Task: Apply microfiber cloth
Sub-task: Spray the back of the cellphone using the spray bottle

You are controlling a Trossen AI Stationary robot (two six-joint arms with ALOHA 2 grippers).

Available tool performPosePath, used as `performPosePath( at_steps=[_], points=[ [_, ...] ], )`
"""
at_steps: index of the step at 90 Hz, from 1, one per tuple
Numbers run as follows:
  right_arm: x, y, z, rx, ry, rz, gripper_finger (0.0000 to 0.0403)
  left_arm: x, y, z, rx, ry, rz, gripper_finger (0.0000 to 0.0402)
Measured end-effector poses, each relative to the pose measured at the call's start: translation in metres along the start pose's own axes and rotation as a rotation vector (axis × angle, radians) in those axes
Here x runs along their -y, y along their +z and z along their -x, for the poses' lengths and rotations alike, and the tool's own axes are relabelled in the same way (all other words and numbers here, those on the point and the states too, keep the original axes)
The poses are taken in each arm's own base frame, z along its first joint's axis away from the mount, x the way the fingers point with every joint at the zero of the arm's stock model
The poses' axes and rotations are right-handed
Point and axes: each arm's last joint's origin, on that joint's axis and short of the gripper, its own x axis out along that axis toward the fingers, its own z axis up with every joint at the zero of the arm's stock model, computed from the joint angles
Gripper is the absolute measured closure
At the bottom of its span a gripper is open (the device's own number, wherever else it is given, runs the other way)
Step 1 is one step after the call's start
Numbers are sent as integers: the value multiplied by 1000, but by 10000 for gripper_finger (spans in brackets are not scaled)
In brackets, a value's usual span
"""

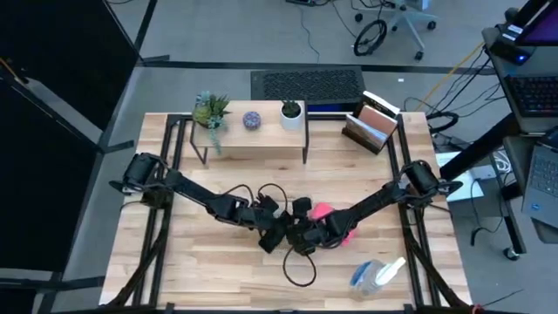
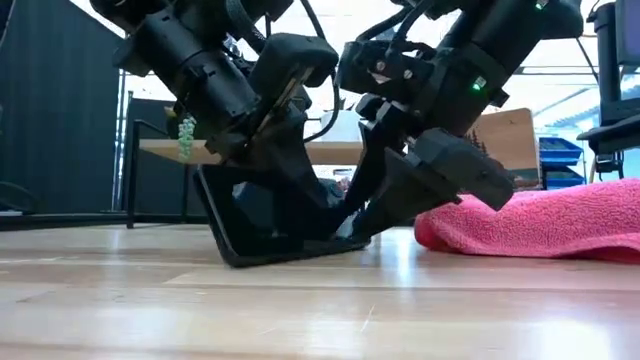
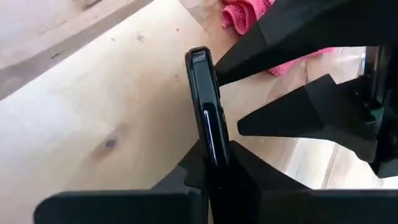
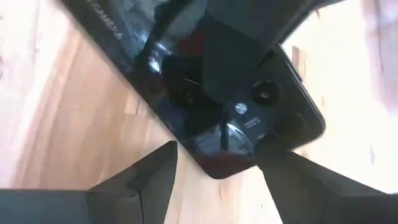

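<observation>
High view: both arms meet at lower centre of the frame over the wooden desk [image 1: 218, 253]. The left gripper [image 1: 277, 234] and right gripper [image 1: 305, 235] crowd together, hiding what lies beneath. The microfiber cloth [image 1: 324, 212] shows only as a pink patch just right of them, partly covered by the right arm. A spray bottle [image 1: 375, 275] lies at lower right.

Low view: a black smartphone [image 2: 265, 235] stands tilted on one edge on the desk, gripped by the left jaws; the cloth lies at right, cut off by the frame edge.

Left wrist view: jaws clamped on the phone's flat faces; cloth corner at top.

Right wrist view: right jaws apart, either side of the phone's camera end, not closed on it.
</observation>
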Motion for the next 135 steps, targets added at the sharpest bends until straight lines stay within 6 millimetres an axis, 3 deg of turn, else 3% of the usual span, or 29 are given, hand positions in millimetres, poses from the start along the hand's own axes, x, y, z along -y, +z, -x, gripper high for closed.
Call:
performPosePath(
  at_steps=[8, 16, 30, 43, 57, 68, 81, 94, 112, 135],
  points=[
    [4, 0, 9, -8, 13, 5, 188, 1, 0, 0, 8, 0, -34, 376],
    [13, 6, 34, 13, 0, -29, 188, 4, 3, 5, 26, -10, -100, 377],
    [38, 20, 99, 95, 16, -132, 188, 8, 9, 14, 115, 16, -197, 393],
    [73, 23, 171, 158, 42, -222, 188, 14, 12, 22, 232, 75, -283, 393],
    [112, 9, 241, 139, 95, -412, 188, 21, 1, 24, 237, 80, -372, 392],
    [126, -5, 285, 70, 318, -552, 188, 25, -6, 26, 242, 71, -391, 392],
    [118, -13, 318, -7, 568, -676, 188, 27, -8, 27, 243, 70, -419, 391],
    [101, -24, 338, -113, 684, -767, 188, 27, -8, 27, 243, 70, -419, 391],
    [64, -41, 357, -274, 678, -812, 188, 27, -8, 27, 243, 69, -419, 391],
    [34, -58, 374, -370, 634, -908, 188, 29, -10, 28, 243, 61, -416, 391]
  ],
)
